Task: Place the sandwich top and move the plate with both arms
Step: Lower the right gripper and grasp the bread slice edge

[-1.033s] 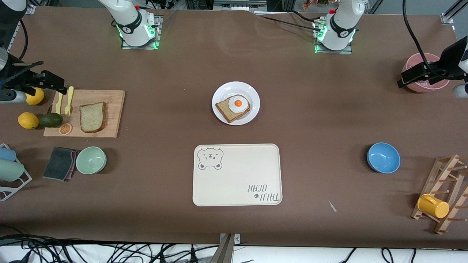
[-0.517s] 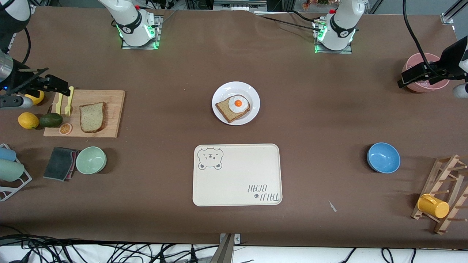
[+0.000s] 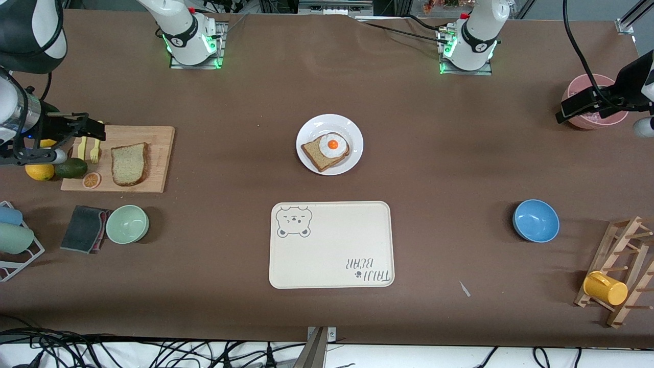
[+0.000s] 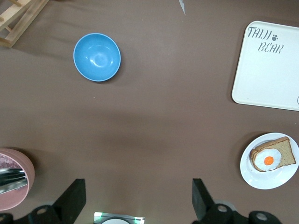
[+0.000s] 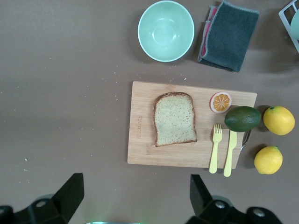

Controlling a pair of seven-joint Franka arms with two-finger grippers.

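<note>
A matte brown surface (image 3: 460,153) carries everything. The sandwich top (image 3: 129,163), a speckled wholegrain slice with a darker crust and rounded upper edge, lies flat on a pale wooden cutting board (image 3: 153,153) at the right arm's end. On the same board sit a yellow plastic fork (image 5: 215,148) and knife (image 5: 229,153) side by side, plus a small orange slice (image 5: 220,101). A dark green avocado (image 5: 242,118) rests on the board's edge and two glossy lemons (image 5: 279,120) just off it.

The plate (image 3: 352,153), round, smooth and white with a shallow rim, sits mid-surface and holds a darker toast slice (image 3: 317,156) topped with a fried egg (image 3: 333,145). Nearer the front camera lies a cream rectangular tray (image 3: 332,245) with rounded corners and a bear print, holding nothing.

A mint green bowl (image 5: 166,31) beside a folded grey cloth (image 5: 229,35) shows a bare interior, as does the blue bowl (image 4: 97,57). A pink tub (image 3: 610,120) stands at the left arm's end.

The right pincer (image 5: 133,196) hangs over the board's edge, fingers apart, holding nothing. The left pincer (image 4: 135,198) hangs by the pink tub, fingers also spread and bare.
</note>
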